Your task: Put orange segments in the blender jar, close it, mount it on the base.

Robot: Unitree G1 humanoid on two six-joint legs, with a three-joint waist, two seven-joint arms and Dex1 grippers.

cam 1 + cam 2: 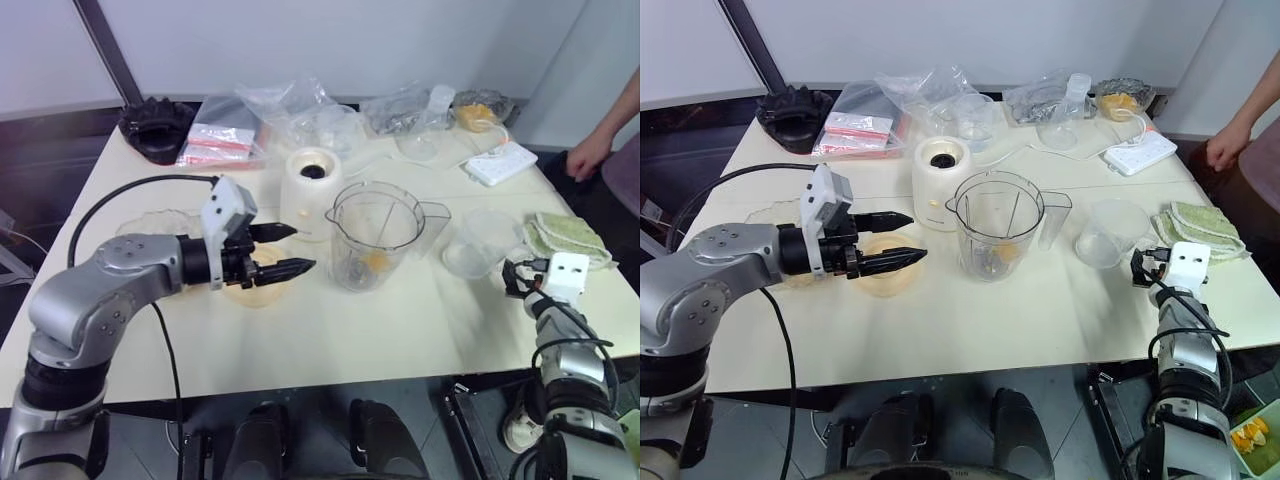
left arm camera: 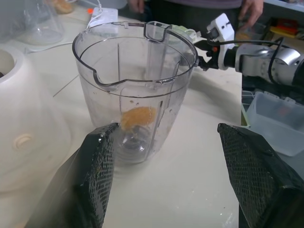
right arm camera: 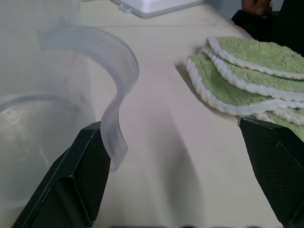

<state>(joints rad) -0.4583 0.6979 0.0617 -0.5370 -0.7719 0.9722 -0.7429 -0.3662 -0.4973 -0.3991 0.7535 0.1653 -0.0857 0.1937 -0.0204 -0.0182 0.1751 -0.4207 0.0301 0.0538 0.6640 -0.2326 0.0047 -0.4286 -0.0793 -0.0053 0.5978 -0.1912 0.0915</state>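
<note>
Your left gripper (image 2: 161, 180) sits nearest the lens, its two black textured fingers spread wide with nothing between them. Straight ahead of it, just beyond the fingertips, stands the tall clear plastic blender jar (image 2: 137, 85), upright on the cream tabletop (image 1: 400, 320), lid off. One glossy orange segment (image 2: 137, 118) lies at its bottom beside the dark blade. Beside the jar, still ahead of that gripper, rests the squat cream-white base (image 1: 312, 190) with its dark socket empty; the jar is not yet mounted.

Beneath the left gripper sits a shallow round cream-yellow bowl (image 1: 262, 285).

Your right gripper (image 1: 518, 277) is also spread and empty, well apart from the jar, with a smaller clear measuring cup (image 1: 478, 243) just ahead of it and folded green cloths (image 3: 247, 80) to its other side.

Expect the jar to be light, stiff and smooth, so likely slippery under the pads. Its side handle looks the safest hold. The segment is probably soft and wet; pinch gently.
</note>
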